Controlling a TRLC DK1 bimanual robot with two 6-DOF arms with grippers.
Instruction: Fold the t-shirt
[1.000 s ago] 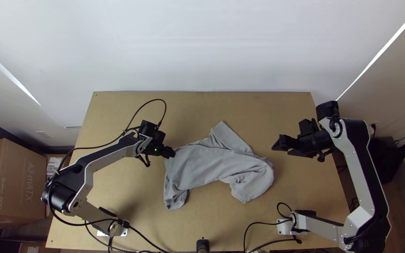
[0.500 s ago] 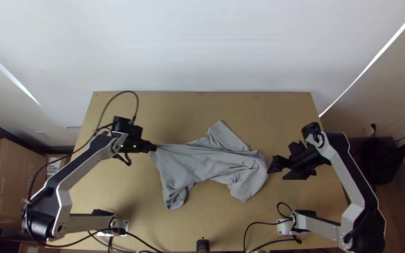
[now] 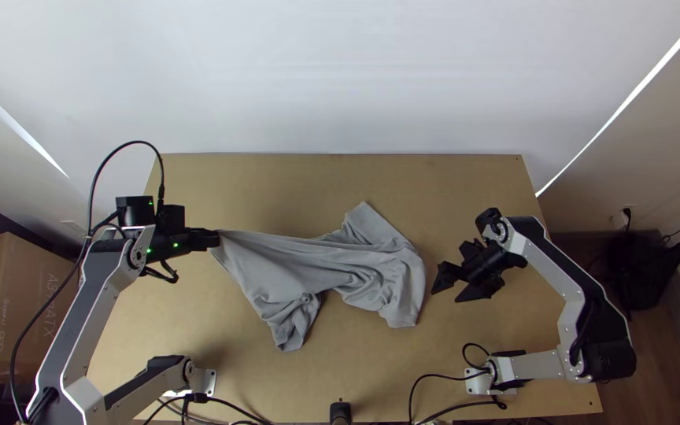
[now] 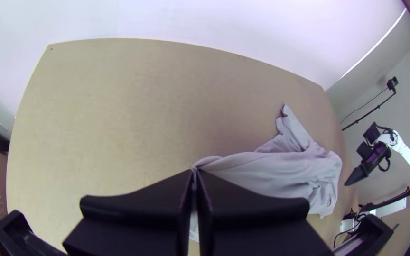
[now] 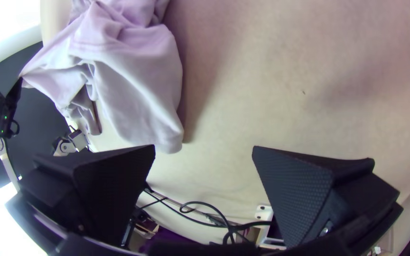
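Note:
In the top view my left gripper (image 3: 212, 238) is shut on the upper left corner of the grey t-shirt (image 3: 308, 267), pulling that end taut at the table's left side. The rest of the shirt lies bunched and wrinkled across the middle, one flap pointing to the back. My right gripper (image 3: 441, 285) stands open just right of the shirt, not touching it. In the left wrist view the closed fingertips of my left gripper (image 4: 195, 174) pinch the t-shirt (image 4: 271, 170). In the right wrist view my right gripper (image 5: 204, 149) has nothing between its fingers, beside the t-shirt (image 5: 129, 71).
The light wooden table (image 3: 403, 177) shows bare wood behind the shirt and at the right. Black cables (image 3: 434, 393) run along the near edge by a small dark device (image 3: 340, 411). A cardboard box (image 3: 21, 307) stands off the left side.
My left gripper has moved left with the shirt's corner, stretching and dragging the cloth leftward. My right gripper has come left and toward the near edge, staying open.

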